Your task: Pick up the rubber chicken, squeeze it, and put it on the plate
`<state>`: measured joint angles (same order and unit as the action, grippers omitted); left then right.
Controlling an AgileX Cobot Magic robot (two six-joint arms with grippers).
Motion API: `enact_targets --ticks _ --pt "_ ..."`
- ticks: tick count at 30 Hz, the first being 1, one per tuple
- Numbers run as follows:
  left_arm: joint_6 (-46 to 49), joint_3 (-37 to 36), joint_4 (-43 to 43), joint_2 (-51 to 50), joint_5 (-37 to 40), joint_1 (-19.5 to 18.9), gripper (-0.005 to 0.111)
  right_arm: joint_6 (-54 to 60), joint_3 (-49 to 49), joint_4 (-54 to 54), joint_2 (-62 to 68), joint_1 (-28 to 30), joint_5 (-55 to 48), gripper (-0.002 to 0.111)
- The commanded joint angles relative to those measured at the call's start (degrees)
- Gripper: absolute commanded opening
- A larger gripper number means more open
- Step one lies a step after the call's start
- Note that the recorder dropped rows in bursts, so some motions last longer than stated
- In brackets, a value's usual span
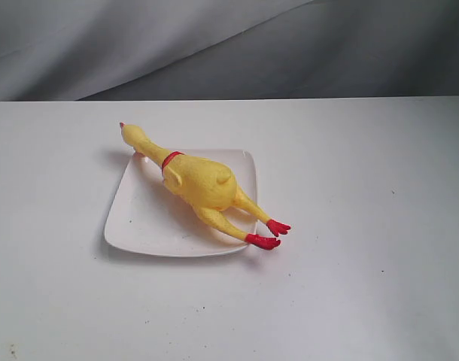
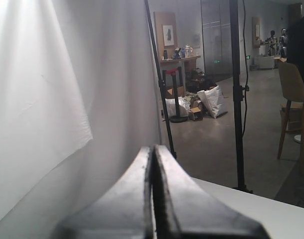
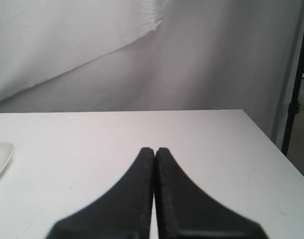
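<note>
Placement looks finished: the rubber chicken (image 1: pixel 199 184) lies diagonally across the plate (image 1: pixel 147 222), left of centre in the exterior view. Its head pokes past the upper-left rim and its red feet hang off the lower-right corner above the bench (image 1: pixel 365 263). Nothing more seems called for beyond keeping clear. Neither arm shows in that view. The left fingers (image 2: pixel 137 189) and right fingers (image 3: pixel 137 189) are pressed together and empty, both wrists held roughly level and pulled back.
</note>
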<state>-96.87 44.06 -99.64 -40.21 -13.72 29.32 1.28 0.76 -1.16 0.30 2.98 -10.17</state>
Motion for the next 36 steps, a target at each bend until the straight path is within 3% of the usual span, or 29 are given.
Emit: enact_targets --ticks 1,10,36 --pt "-0.32 0.22 0.05 0.11 0.07 0.29 0.001 -2.05 -0.76 1.16 -0.3 0.42 -0.25 0.0" --pt "-0.32 0.22 0.05 0.11 0.07 0.29 0.001 -2.11 -0.76 4.15 -0.3 0.42 -9.92 0.0" --pt "-0.2 0.22 0.05 0.11 0.07 0.29 0.001 -2.23 -0.76 2.87 -0.3 0.42 -9.72 0.0"
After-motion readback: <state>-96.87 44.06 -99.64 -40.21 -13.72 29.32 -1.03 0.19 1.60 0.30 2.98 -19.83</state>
